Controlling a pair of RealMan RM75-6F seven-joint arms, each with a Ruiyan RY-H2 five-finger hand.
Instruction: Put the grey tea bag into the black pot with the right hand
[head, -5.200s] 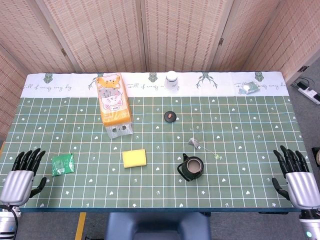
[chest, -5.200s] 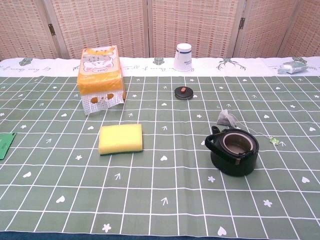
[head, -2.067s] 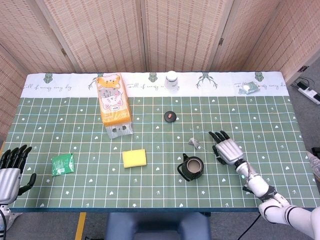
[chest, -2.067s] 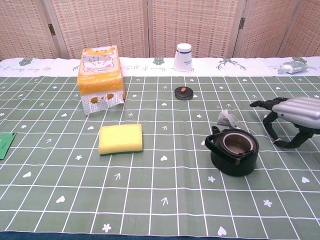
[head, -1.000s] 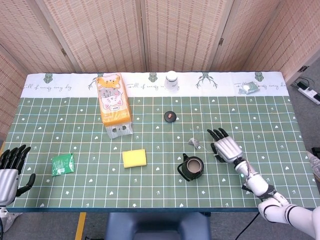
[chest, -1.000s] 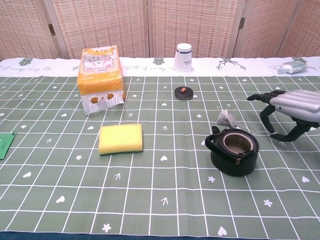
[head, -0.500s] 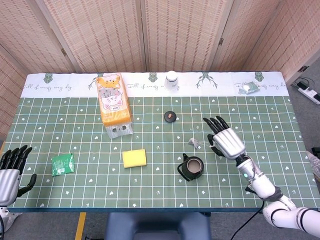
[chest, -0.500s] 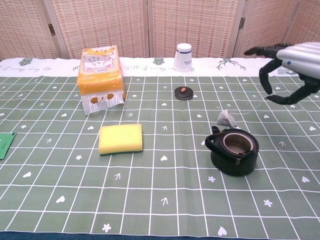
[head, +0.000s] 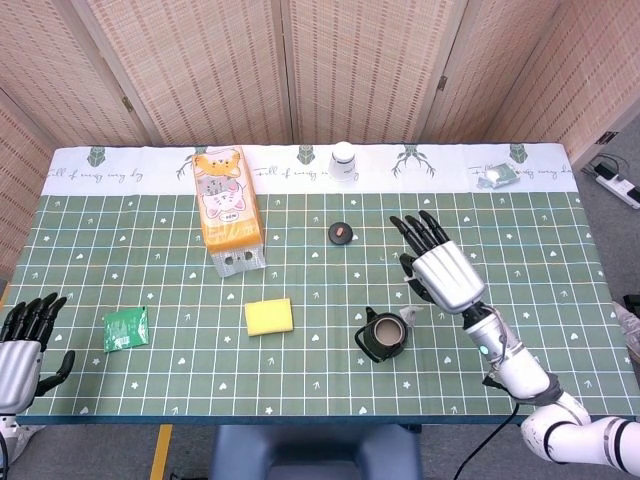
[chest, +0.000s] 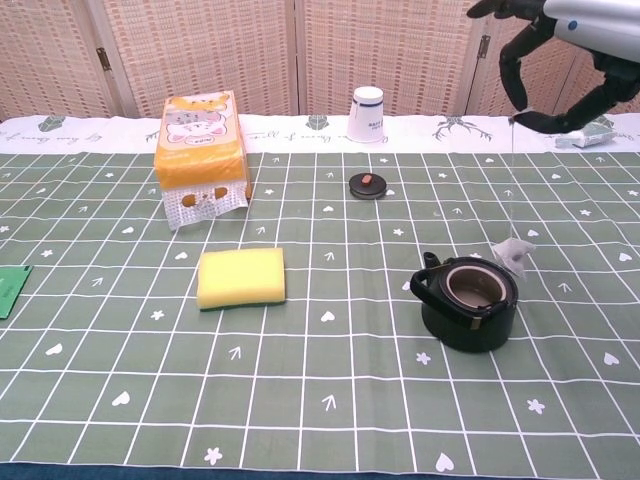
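Observation:
The black pot (head: 385, 336) (chest: 467, 300) stands lidless on the green mat, right of centre. My right hand (head: 440, 272) (chest: 570, 55) is raised high above the table and pinches a thin string between thumb and a finger. The grey tea bag (head: 410, 316) (chest: 515, 253) dangles from that string, off the table, beside the pot's right rim and about level with it. My left hand (head: 22, 345) hovers above the table's near left corner with its fingers apart and nothing in it; the chest view does not show it.
A black lid (head: 341, 233) lies behind the pot. A yellow sponge (head: 268, 316), an orange tissue pack (head: 228, 208) and a green packet (head: 125, 328) sit to the left. A white cup (head: 343, 160) and a small wrapped packet (head: 496, 177) stand at the back edge.
My right hand has risen and drawn back toward the pot, lifting the tea bag off the mat by its string. The bag now hangs at the pot's right side. Left hand unmoved.

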